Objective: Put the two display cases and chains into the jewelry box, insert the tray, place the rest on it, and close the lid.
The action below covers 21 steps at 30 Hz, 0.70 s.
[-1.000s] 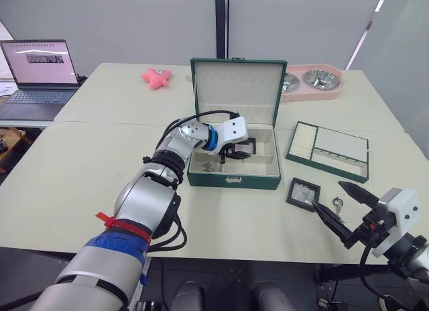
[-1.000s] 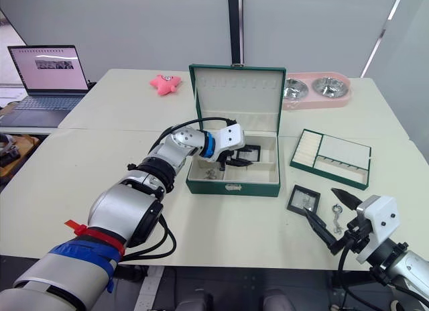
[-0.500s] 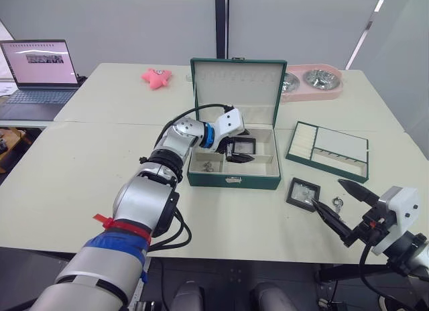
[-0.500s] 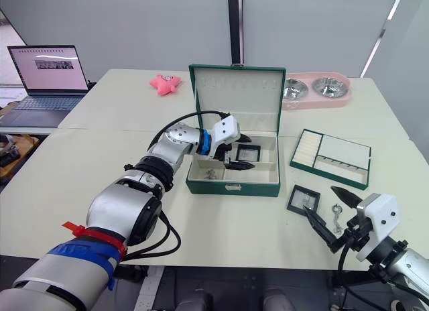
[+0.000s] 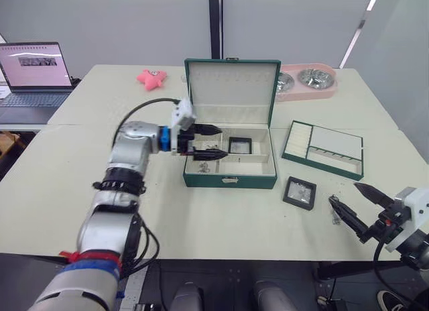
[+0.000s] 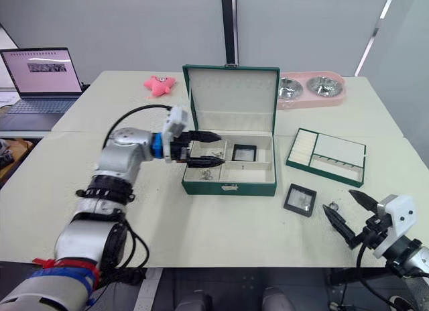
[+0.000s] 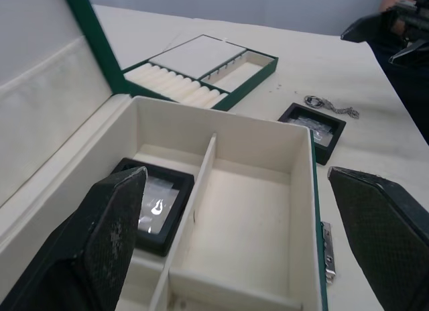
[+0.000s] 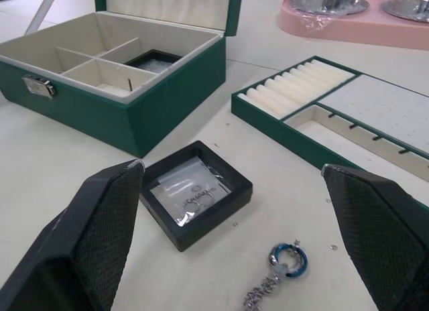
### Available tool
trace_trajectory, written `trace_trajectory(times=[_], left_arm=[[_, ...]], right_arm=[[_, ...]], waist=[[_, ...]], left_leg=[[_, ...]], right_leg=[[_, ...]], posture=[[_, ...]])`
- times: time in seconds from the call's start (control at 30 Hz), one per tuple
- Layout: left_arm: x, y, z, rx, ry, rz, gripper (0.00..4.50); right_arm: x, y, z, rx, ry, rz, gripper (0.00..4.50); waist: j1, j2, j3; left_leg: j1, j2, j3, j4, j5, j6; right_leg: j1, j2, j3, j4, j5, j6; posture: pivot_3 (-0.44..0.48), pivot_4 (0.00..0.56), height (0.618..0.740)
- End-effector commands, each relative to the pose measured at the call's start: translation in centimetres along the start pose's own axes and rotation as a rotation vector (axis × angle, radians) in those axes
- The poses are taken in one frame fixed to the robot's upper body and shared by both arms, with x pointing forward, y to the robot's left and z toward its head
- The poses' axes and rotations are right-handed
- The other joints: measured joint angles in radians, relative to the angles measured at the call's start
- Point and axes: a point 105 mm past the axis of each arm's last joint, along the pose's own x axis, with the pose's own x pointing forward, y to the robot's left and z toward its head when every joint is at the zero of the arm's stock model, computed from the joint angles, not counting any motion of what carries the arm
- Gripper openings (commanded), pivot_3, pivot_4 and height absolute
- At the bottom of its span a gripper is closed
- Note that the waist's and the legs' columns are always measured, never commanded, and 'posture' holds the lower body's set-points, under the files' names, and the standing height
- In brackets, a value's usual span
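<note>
Spreading wide with nothing between its fingers, the left gripper (image 6: 204,148) hangs over the left end of the jewelry box (image 6: 231,179), fingertips pointing across the open compartments. One display case (image 6: 244,152) lies flat in a rear compartment of the box, and a chain (image 5: 203,166) rests in the front left compartment. The lid (image 6: 231,98) stands upright behind. The right gripper (image 6: 350,214) also holds its fingers apart and empty, low over the table's front right corner. Just ahead of it a second chain (image 8: 278,272) with a blue ring lies on the table, beside the other display case (image 6: 299,200). The tray (image 6: 326,156) sits near the table's right edge, just to the right of the box.
</note>
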Motion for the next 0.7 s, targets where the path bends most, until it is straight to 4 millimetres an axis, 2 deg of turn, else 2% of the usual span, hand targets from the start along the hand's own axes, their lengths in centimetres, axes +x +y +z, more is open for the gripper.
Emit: trace_trajectory(times=[0.03,0.3,0.53,0.7], left_arm=[[-4.0,-0.2,1.1,-0.029,-0.046,0.148,4.49],[-11.5,-1.2,-2.9,-0.159,-0.021,0.499,4.49],[-15.6,-2.3,-6.3,-0.174,0.037,0.741,4.49],[-18.5,-3.1,-8.2,-0.175,0.047,0.902,4.49]], right_arm=[[-0.6,-2.1,0.0,-0.036,-0.012,-0.035,4.5],[0.1,-5.4,-2.4,-0.01,0.002,-0.087,4.5],[0.5,-7.9,-3.1,-0.017,-0.003,-0.153,4.5],[0.5,-8.9,-3.5,-0.029,0.006,-0.172,4.5]], waist=[[-0.002,0.001,-0.001],[0.0,0.001,-0.001],[0.003,0.001,-0.001],[0.003,0.001,-0.001]], left_leg=[[0.001,0.0,0.0,0.0,0.0,0.0],[0.003,0.0,0.0,0.0,0.0,0.0],[0.003,0.0,0.0,0.0,0.0,0.0],[0.003,0.0,0.001,-0.001,0.0,0.0]], right_leg=[[0.001,0.0,0.0,0.0,0.0,0.0],[0.003,-0.001,0.0,-0.001,0.0,0.0],[0.003,-0.001,0.0,-0.002,0.0,0.0],[0.003,-0.002,0.0,-0.002,0.0,0.0]], posture=[[0.0,0.15,0.74],[0.0,0.15,0.74],[0.0,0.15,0.74],[0.0,0.15,0.74]])
